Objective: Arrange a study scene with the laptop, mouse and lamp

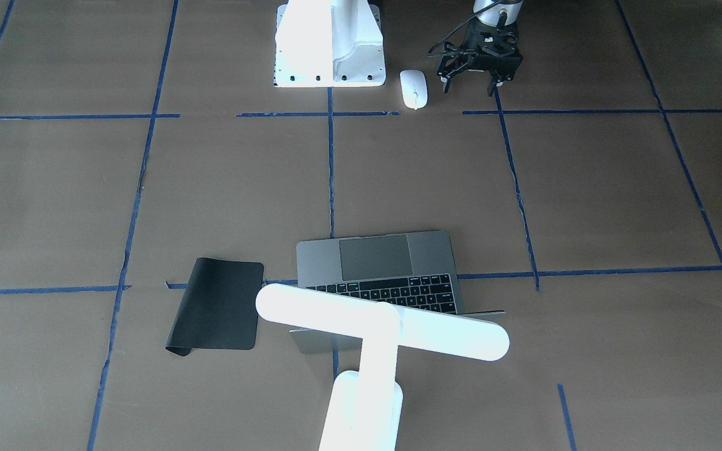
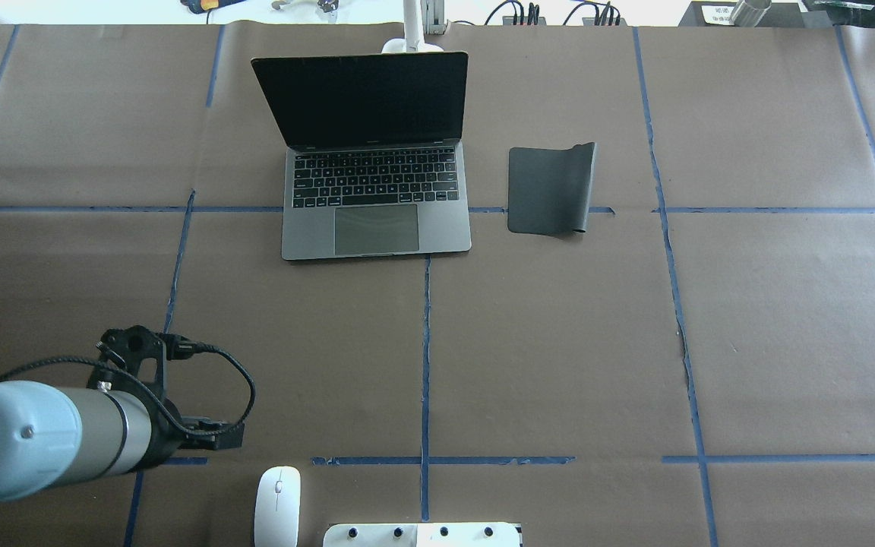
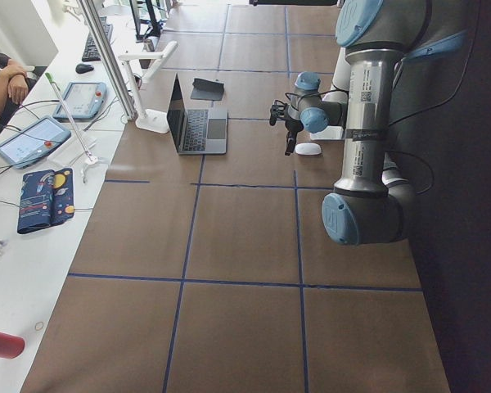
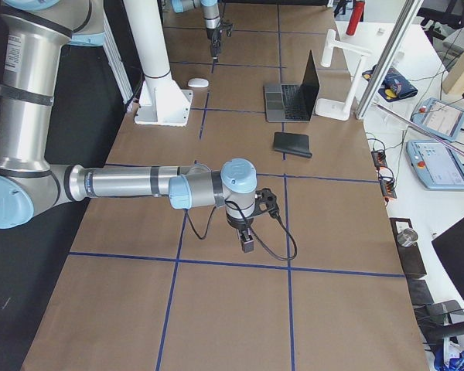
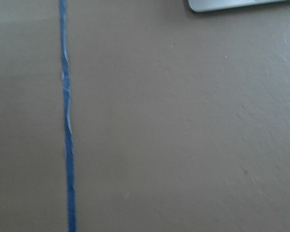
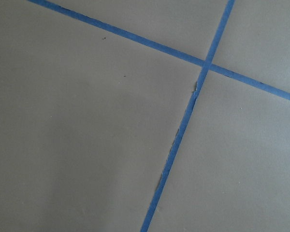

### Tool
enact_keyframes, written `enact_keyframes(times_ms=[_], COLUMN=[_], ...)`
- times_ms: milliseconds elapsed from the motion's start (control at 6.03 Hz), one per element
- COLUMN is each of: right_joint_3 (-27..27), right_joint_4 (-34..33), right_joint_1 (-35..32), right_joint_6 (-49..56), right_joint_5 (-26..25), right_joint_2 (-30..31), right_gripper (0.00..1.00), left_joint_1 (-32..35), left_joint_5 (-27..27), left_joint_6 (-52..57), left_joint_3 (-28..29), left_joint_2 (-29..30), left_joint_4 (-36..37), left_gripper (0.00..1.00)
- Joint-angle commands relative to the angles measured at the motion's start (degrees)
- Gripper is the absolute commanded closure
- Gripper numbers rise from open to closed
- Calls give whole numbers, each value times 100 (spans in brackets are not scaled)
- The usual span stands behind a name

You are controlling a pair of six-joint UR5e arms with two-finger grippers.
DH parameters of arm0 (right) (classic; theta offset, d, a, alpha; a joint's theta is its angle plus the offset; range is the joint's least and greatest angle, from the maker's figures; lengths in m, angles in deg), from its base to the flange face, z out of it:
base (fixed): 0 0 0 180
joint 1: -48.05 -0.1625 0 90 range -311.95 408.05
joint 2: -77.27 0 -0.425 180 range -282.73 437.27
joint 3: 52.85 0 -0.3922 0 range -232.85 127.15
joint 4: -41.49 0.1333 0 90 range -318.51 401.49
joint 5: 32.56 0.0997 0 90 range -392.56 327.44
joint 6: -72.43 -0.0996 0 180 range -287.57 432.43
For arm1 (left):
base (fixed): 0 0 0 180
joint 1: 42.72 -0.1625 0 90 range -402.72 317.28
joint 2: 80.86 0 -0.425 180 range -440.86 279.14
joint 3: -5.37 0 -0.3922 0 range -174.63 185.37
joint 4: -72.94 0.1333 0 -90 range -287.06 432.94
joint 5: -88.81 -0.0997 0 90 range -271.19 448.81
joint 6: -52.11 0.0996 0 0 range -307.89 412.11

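Observation:
The grey laptop (image 2: pixel 377 228) stands open with a dark screen at the table's far middle. Just behind its lid is the white lamp (image 1: pixel 380 326), its bar head over the lid. The white mouse (image 2: pixel 278 505) lies at the near edge, beside the robot's base. My left gripper (image 1: pixel 469 89) hangs over bare table just left of the mouse, apart from it, with its fingers spread and nothing between them. My right gripper (image 4: pixel 247 241) points down over the table's right part, far from all three. It is open.
A black mat (image 2: pixel 548 190) with a curled edge lies to the right of the laptop. The white blocky mount (image 1: pixel 329 47) sits at the robot's base next to the mouse. Blue tape lines cross the brown table cover. Tablets and cables lie past the far edge.

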Motion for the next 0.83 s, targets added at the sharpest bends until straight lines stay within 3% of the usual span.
enact_keyframes(times_ms=[0,332,664], right_joint_3=[-3,-3,-3], right_joint_4=[-10,-10,-10], right_joint_1=[-85,-103,-103], right_joint_6=[52,52,43], right_joint_5=[31,31,31], right_joint_2=[103,112,112], right_gripper=[0,0,0], left_joint_1=[-574,-584,-645], left_joint_5=[-270,-271,-270], left_joint_6=[-392,-542,-550], left_joint_3=[346,1041,1218], left_joint_2=[482,1082,1084], left_joint_4=[40,49,49], left_gripper=[0,0,0])
